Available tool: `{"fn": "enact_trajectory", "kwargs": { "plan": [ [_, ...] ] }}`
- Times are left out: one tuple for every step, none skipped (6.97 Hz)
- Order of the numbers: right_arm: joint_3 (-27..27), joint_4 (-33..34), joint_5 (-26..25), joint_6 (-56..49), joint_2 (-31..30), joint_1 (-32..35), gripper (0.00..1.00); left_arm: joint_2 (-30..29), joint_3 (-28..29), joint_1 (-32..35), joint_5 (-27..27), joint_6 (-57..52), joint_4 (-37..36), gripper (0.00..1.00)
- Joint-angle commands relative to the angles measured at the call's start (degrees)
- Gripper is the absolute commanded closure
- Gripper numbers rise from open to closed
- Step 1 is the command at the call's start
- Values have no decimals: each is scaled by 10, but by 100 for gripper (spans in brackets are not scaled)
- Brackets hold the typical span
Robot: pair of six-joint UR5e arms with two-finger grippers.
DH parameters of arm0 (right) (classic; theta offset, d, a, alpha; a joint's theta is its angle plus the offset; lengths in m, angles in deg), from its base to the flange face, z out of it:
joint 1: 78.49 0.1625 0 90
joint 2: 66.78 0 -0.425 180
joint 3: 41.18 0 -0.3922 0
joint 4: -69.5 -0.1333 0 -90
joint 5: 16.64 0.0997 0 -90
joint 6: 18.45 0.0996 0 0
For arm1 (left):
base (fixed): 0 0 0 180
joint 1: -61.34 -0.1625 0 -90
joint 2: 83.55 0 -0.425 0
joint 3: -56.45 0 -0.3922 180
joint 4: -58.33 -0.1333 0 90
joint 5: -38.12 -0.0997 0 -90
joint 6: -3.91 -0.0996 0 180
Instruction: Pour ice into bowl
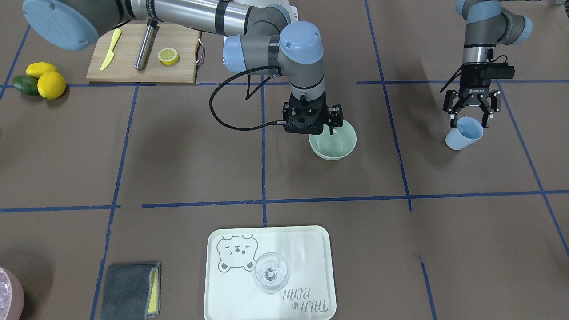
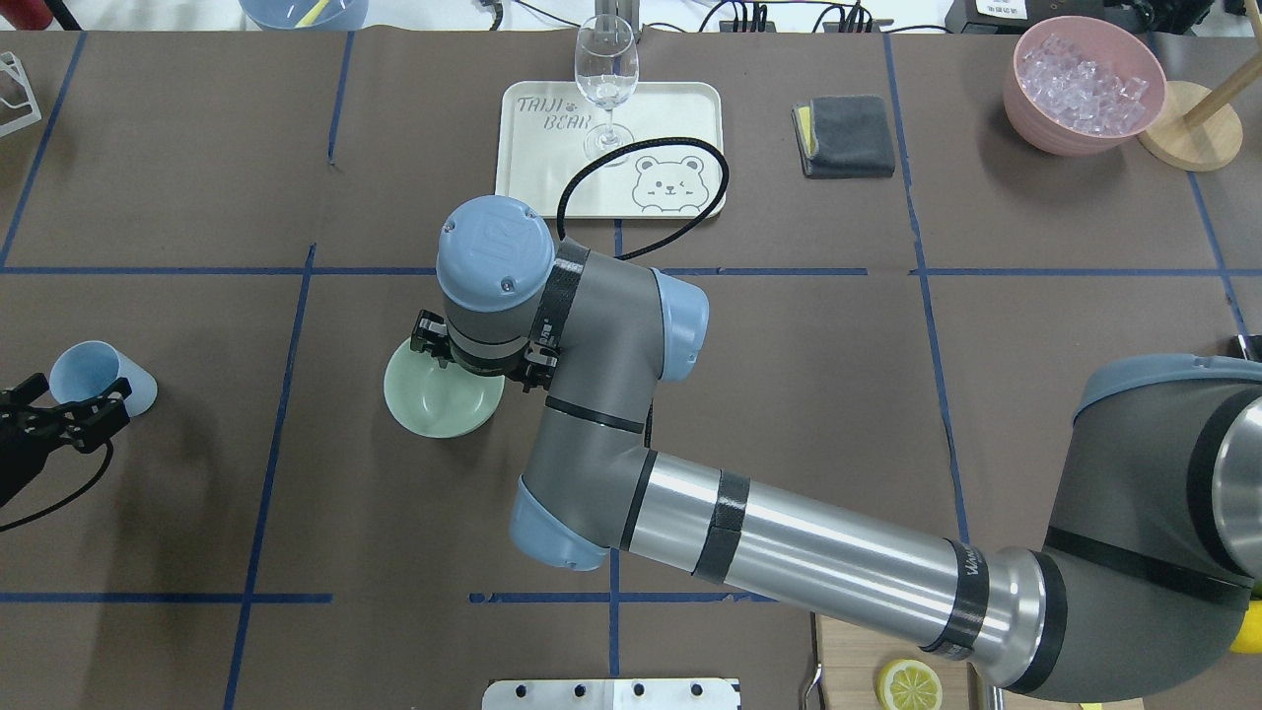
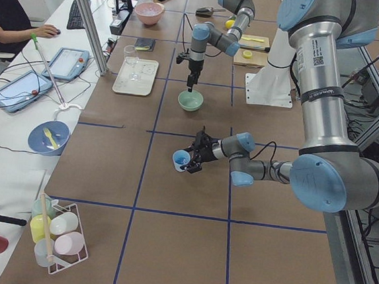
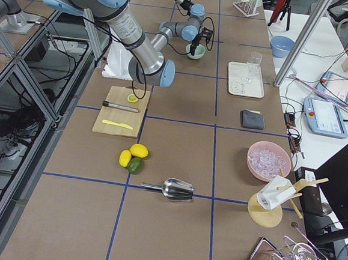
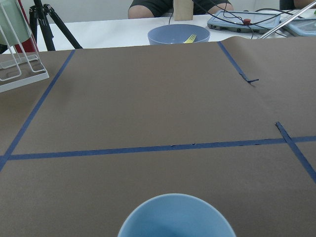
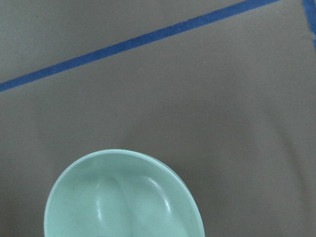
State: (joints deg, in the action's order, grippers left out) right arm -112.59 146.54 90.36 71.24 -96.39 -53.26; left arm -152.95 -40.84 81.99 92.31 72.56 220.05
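Observation:
The pale green bowl (image 1: pixel 335 143) stands on the table near the middle; it also shows in the overhead view (image 2: pixel 434 402) and the right wrist view (image 6: pixel 123 197), with no ice in it. My right gripper (image 1: pixel 333 128) points straight down at the bowl's rim, its fingers wide open above the rim. My left gripper (image 1: pixel 469 119) is open at a tilted light blue cup (image 1: pixel 463 134), off to the side (image 2: pixel 94 377). The cup's mouth (image 5: pixel 176 217) shows no ice that I can see. Ice cubes (image 2: pixel 1085 74) fill the pink container (image 2: pixel 1025 113).
A white tray (image 1: pixel 213 284) holds a wine glass (image 1: pixel 271 272). A grey cloth (image 1: pixel 129 289) lies beside it. A cutting board (image 1: pixel 129 73) carries a knife, a metal rod and a lemon half. Whole lemons (image 1: pixel 51 84) and a metal scoop (image 4: pixel 175 190) lie further off.

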Motion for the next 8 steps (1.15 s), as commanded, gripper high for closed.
{"fn": "enact_trajectory", "kwargs": {
  "plan": [
    [-4, 0, 0, 0, -1, 2, 0, -13, 16, -7, -5, 8, -1, 0],
    [-4, 0, 0, 0, -1, 3, 0, -35, 33, -7, -8, 7, -1, 0],
    [-5, 0, 0, 0, -2, 3, 0, -49, 44, -7, -39, 7, -2, 0],
    [-5, 0, 0, 0, -2, 4, 0, -51, 57, -7, -55, 3, -1, 0],
    [-6, 0, 0, 0, -3, 4, 0, -52, 67, -7, -66, 3, -1, 0],
    [-6, 0, 0, 0, -3, 4, 0, -53, 68, -7, -70, 3, -1, 0],
    [-6, 0, 0, 0, -4, 4, 0, -57, 72, -7, -69, 2, 0, 0],
    [-6, 0, 0, 0, -4, 4, 0, -61, 75, -7, -69, 3, 0, 0]
  ]
}}
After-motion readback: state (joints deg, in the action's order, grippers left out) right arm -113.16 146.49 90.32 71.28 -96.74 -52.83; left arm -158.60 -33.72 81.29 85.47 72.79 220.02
